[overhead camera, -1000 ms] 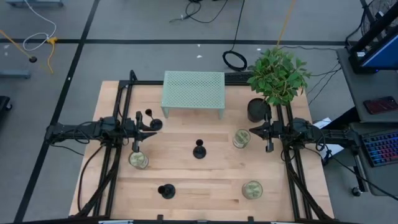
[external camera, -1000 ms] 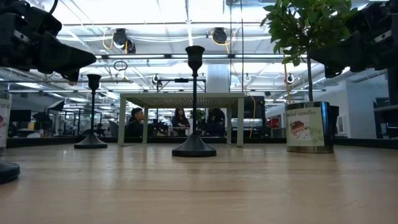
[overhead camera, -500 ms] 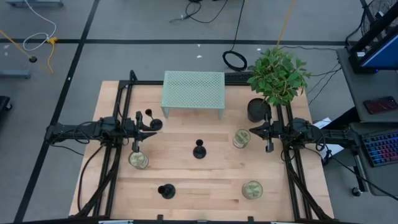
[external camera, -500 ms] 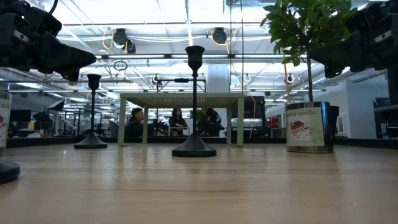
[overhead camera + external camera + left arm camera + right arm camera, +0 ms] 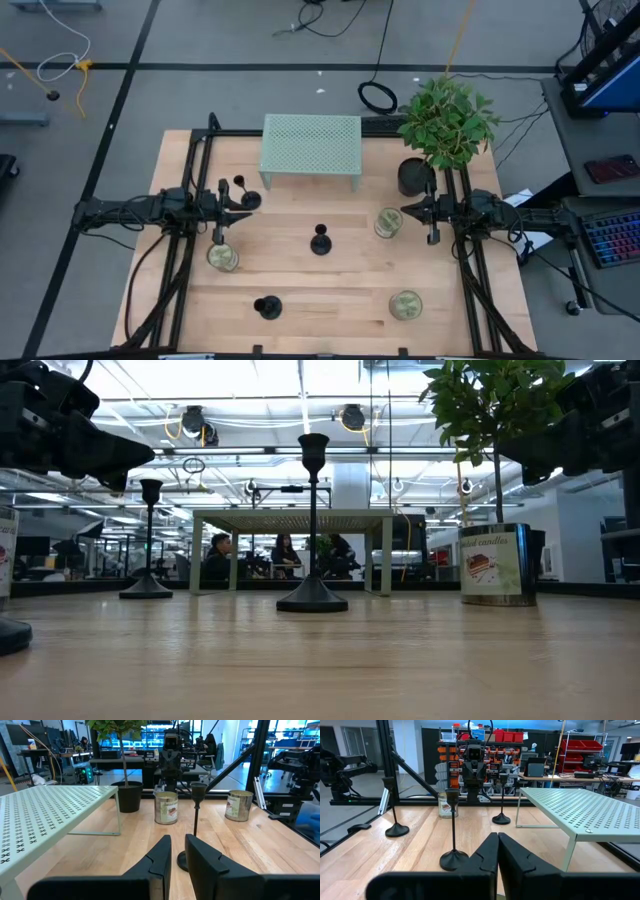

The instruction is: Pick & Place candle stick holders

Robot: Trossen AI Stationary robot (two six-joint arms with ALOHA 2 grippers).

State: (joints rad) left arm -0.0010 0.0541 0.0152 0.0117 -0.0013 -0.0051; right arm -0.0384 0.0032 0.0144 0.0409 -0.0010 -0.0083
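Observation:
Three black candle stick holders stand upright on their round bases on the wooden table: one at the far left (image 5: 242, 195), one in the middle (image 5: 320, 240) and one at the near left (image 5: 267, 306). My left gripper (image 5: 250, 208) hovers above the table just beside the far-left holder, its fingers (image 5: 178, 840) a narrow gap apart and empty; the middle holder (image 5: 197, 815) stands ahead of it. My right gripper (image 5: 403, 211) hovers at the table's right, shut and empty (image 5: 498, 836), facing the middle holder (image 5: 453, 835).
A pale green mesh shelf (image 5: 311, 147) stands at the far middle. Three greenish-gold cans stand at the left (image 5: 222, 257), right (image 5: 388, 222) and near right (image 5: 405, 304). A potted plant (image 5: 417, 176) stands at the far right. People sit in the room beyond (image 5: 285, 555).

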